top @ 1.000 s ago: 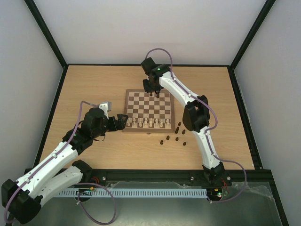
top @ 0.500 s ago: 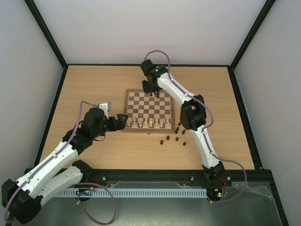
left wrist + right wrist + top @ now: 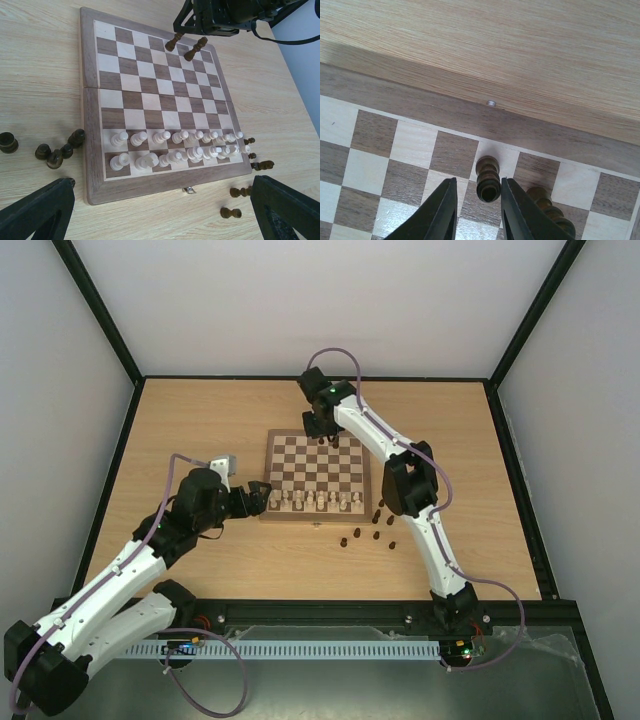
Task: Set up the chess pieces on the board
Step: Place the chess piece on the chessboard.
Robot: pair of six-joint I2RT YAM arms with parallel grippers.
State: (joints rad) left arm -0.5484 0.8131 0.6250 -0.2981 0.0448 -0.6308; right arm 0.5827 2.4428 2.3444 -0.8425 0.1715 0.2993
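The left gripper (image 3: 258,498) hangs over the near-left corner of the board (image 3: 317,462), its fingers (image 3: 40,212) spread wide with nothing between them; only their dark tips show in its own camera, cut off at the bottom corners. On the table (image 3: 200,420), just beside the board's left edge towards the near corner, stand six dark pieces (image 3: 54,159), one of them apart from the rest; from above they are hidden under the left gripper. The pale pieces (image 3: 177,136) fill the two rows along the board's near edge, and towards the right they crowd together, so their kinds are hard to make out. At the far edge, around the middle of the board, the right gripper (image 3: 478,182) reaches down over a dark piece (image 3: 487,179) that stands in the last row. Its fingers (image 3: 442,210) are a little apart on either side of the piece, with a clear gap at the left one; whether the other touches it I cannot tell. A second dark piece (image 3: 545,202) stands one square to the right, partly behind that finger. More scattered dark pieces (image 3: 262,165) stand on the table off the board's near-right corner, too small to name
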